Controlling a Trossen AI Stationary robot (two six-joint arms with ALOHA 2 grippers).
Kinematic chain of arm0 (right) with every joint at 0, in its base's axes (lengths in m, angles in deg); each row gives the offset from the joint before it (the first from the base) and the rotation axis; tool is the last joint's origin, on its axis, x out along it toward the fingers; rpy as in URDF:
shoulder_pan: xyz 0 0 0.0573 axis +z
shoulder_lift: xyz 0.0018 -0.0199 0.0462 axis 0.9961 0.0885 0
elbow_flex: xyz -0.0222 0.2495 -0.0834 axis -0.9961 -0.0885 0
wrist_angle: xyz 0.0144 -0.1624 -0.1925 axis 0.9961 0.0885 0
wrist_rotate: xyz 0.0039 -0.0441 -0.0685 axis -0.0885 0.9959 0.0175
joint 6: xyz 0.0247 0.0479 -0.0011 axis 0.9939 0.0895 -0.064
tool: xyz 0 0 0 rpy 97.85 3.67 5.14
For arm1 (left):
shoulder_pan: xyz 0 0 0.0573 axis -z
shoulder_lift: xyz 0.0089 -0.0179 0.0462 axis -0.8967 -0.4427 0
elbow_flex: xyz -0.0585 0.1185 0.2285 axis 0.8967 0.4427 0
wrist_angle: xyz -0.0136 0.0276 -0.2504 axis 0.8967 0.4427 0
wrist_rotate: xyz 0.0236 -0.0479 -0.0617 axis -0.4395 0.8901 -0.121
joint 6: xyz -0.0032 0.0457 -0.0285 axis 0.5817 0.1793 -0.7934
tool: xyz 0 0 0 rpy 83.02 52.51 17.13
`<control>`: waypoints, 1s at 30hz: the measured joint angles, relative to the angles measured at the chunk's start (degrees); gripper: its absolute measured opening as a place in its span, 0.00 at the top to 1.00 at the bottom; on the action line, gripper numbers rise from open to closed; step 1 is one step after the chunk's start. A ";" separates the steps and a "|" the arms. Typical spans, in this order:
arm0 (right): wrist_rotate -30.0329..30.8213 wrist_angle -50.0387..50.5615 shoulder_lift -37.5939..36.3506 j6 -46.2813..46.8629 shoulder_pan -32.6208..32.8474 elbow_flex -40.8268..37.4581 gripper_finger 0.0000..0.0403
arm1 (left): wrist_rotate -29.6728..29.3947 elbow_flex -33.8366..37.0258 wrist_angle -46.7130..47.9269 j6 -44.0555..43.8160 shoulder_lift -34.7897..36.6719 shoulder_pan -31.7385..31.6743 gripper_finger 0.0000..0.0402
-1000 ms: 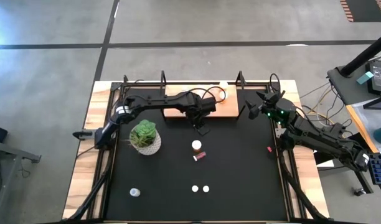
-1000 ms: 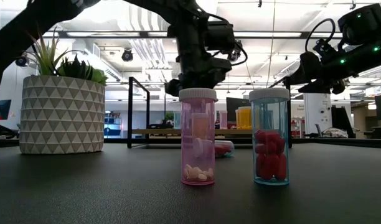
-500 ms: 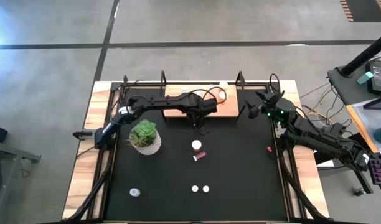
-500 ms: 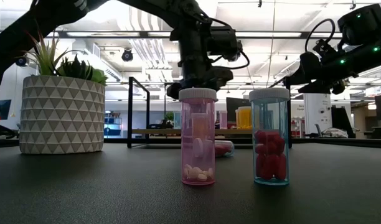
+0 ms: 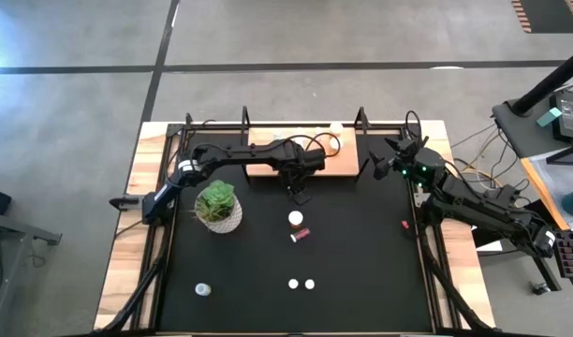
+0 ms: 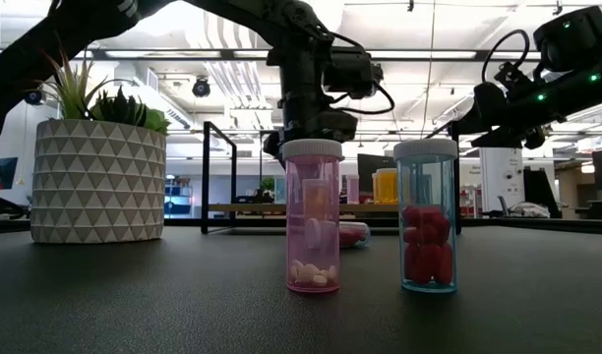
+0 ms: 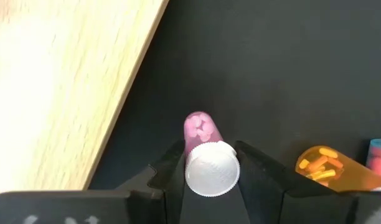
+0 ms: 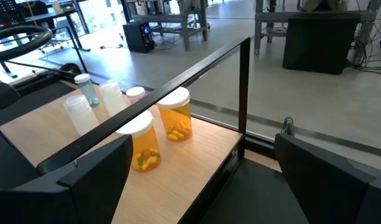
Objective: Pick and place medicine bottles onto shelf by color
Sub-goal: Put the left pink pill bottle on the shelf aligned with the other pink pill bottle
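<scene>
A pink bottle is held by the left gripper, just in front of the shelf.

The left gripper (image 7: 210,186) is closed on a pink bottle (image 7: 206,158), gripped at its white cap. In the last second it has been lowered a little; the bottle is probably about to be set on the shelf. On the shelf, two orange bottles (image 8: 158,134) stand side by side. A pink bottle (image 6: 313,216) and a blue one (image 6: 427,216) wait on the table. The right gripper (image 8: 197,180) is held wide open by the shelf's end.
</scene>
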 joint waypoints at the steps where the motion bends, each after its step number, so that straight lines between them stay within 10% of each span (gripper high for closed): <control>1: 0.01 0.00 0.01 0.00 -0.01 0.00 0.06 | 0.00 0.00 -0.24 0.27 -0.01 0.00 0.72; 30: 0.00 0.01 -0.01 0.00 -0.01 0.00 0.06 | 1.84 2.25 -2.67 -4.10 0.03 -0.33 0.71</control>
